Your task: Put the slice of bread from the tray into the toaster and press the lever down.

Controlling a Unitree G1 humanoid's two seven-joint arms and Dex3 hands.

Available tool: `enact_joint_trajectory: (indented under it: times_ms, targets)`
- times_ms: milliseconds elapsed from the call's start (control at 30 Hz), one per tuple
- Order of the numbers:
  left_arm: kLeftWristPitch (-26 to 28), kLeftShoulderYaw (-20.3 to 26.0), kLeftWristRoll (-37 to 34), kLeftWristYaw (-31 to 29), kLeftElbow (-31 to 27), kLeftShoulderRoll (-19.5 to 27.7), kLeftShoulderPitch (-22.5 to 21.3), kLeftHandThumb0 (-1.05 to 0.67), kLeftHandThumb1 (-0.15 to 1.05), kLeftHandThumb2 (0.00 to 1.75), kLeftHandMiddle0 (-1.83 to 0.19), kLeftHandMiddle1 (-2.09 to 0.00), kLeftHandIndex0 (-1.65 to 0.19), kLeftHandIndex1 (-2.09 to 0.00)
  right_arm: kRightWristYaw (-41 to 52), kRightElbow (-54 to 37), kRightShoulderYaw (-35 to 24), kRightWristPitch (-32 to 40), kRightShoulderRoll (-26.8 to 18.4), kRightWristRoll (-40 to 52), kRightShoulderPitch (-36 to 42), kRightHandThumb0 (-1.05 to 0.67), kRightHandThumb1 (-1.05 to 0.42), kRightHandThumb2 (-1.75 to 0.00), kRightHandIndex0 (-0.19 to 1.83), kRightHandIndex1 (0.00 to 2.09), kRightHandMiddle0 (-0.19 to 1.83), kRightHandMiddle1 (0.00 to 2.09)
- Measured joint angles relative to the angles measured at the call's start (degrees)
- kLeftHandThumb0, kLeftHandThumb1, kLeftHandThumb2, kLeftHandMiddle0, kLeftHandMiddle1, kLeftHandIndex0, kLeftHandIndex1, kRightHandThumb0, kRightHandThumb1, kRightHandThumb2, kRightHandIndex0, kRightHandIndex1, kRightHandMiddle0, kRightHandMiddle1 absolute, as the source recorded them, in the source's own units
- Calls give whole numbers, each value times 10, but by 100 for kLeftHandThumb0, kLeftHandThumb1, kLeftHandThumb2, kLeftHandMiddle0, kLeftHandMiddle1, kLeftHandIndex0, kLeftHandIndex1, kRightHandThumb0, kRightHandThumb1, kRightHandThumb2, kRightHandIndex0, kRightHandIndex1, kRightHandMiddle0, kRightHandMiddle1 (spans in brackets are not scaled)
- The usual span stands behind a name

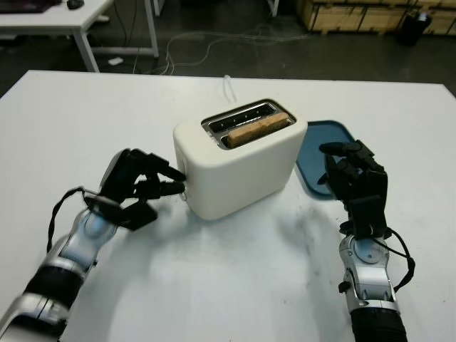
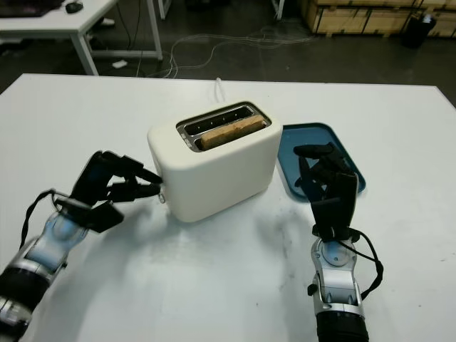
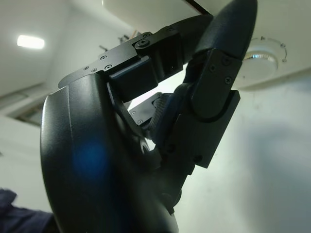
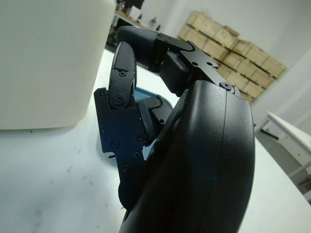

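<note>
The white toaster [image 1: 239, 160] stands mid-table, and a browned slice of bread [image 1: 258, 128] sits upright in its near slot, top edge showing. My left hand [image 1: 171, 182] is at the toaster's left end with curled fingers, their tips touching the small lever [image 1: 184, 187] low on that end face. In the left wrist view the fingers [image 3: 214, 82] reach up to the toaster wall beside a round dial [image 3: 265, 51]. The blue tray [image 1: 324, 146] lies right of the toaster, with nothing on the part I can see. My right hand [image 1: 349, 171] is held about level over the tray's near edge, fingers curled and holding nothing.
The toaster's white cord [image 1: 228, 85] runs off behind it. Bare white tabletop [image 1: 235, 278] lies in front of the toaster and to its left. Another white table [image 1: 64, 21] and wooden crates [image 1: 356, 14] stand on the floor beyond.
</note>
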Motion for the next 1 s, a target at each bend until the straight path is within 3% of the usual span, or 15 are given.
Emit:
enact_joint_trajectory:
  times_ms: [100, 400, 433, 500, 600, 800, 1000]
  targets:
    - [-40, 27, 1, 10, -24, -27, 5, -94, 92, 13, -106, -145, -150, -1, 0, 0, 1, 4, 0, 0, 0, -41, -92, -37, 80, 175, 71, 137]
    - [-84, 83, 53, 51, -22, -83, -1, -97, 92, 29, -105, -143, -153, -9, 5, 0, 1, 4, -2, 0, -1, -41, -92, -37, 81, 175, 71, 137]
    - [-85, 87, 59, 53, -20, -85, -2, -97, 92, 29, -105, -143, -150, -15, 5, 0, 1, 4, -2, 0, -1, -41, -92, -37, 81, 175, 71, 136]
    - [-85, 93, 68, 58, -18, -91, -5, -97, 92, 28, -103, -147, -121, -69, 6, 0, 1, 4, -2, 1, -1, -41, -92, -37, 80, 175, 72, 135]
    - [-85, 98, 79, 62, -18, -95, -14, -96, 92, 25, -102, -149, -106, -92, 7, 0, 1, 4, -2, 1, -3, -41, -92, -37, 80, 175, 72, 133]
    - [-73, 118, 91, 60, -52, -83, -20, -92, 92, 27, -95, -172, -95, -101, 7, 0, 1, 4, -2, 1, -4, -42, -92, -38, 81, 175, 73, 134]
    - [-30, 152, 112, 33, -113, -19, -19, -89, 92, 31, -100, -175, -90, -100, 11, 1, 0, 4, -3, 2, -6, -41, -92, -37, 81, 175, 73, 133]
